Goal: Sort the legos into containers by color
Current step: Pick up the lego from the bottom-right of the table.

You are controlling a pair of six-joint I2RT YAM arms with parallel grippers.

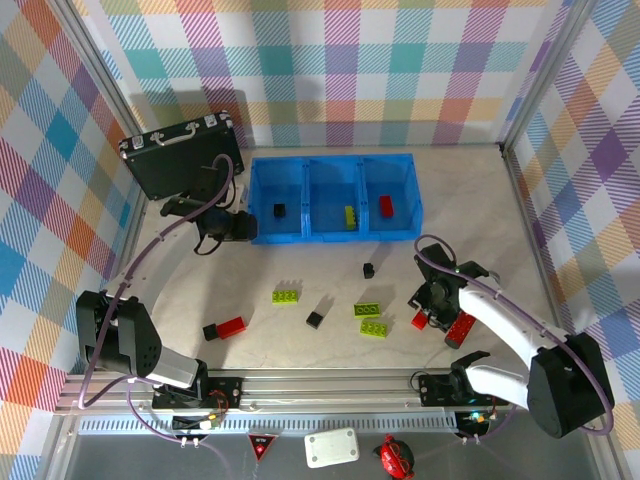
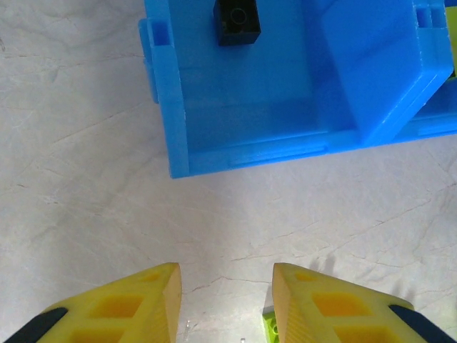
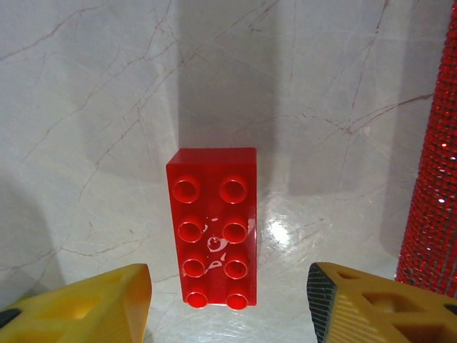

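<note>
Across the pale, marble-veined bench (image 1: 200,285), which is enclosed by walls of many-coloured plaid, loose legos are scattered ahead of the arms: lime-green plates (image 1: 286,295), small black cubes (image 1: 315,319), and a red brick (image 1: 231,326) lying toward the near left. The blue bin (image 1: 330,237) is set toward the far edge at the middle. A black piece (image 1: 279,210) is held in its left compartment, a lime piece (image 1: 349,215) in the middle one and a red piece (image 1: 386,206) in the right one. A black briefcase (image 1: 180,160) is propped at the far left corner. The left gripper (image 2: 225,286) is held with its jaws released over bare bench, just short of the bin's near left corner. Toward the near right of the bench, the right gripper (image 3: 228,282) is likewise spread wide. An eight-stud red brick (image 3: 214,229) is seen lying flat, studs up, centred in the gap between the two fingers and touched by neither.
</note>
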